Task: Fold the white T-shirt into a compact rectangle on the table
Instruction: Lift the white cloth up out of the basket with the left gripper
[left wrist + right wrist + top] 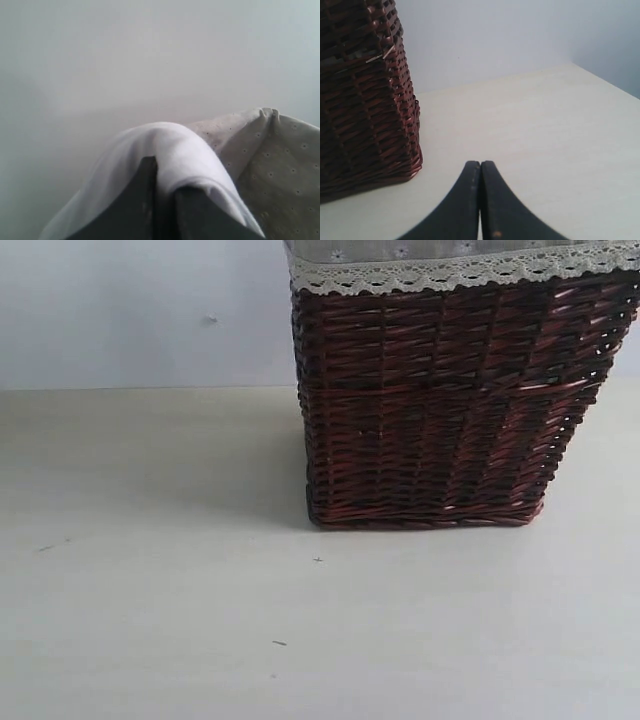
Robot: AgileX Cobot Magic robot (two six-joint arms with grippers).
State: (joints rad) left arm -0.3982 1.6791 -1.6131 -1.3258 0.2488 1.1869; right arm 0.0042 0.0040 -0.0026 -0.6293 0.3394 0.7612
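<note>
The white T-shirt (167, 142), pinched in the left pincer (166, 192), is best lifted slowly clear of the basket (450, 410); right pincer (480, 195) pressed together.

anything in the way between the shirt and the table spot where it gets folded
Nothing visible. The white T-shirt is pinched in the left gripper beside the basket liner. The table in front of the wicker basket shows only tiny specks.

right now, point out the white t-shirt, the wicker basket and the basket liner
white T-shirt (167, 142), left wrist view, top of the raised fold
wicker basket (430, 410), exterior view, middle of its near wall
basket liner (440, 278), exterior view, its lace trim
</note>
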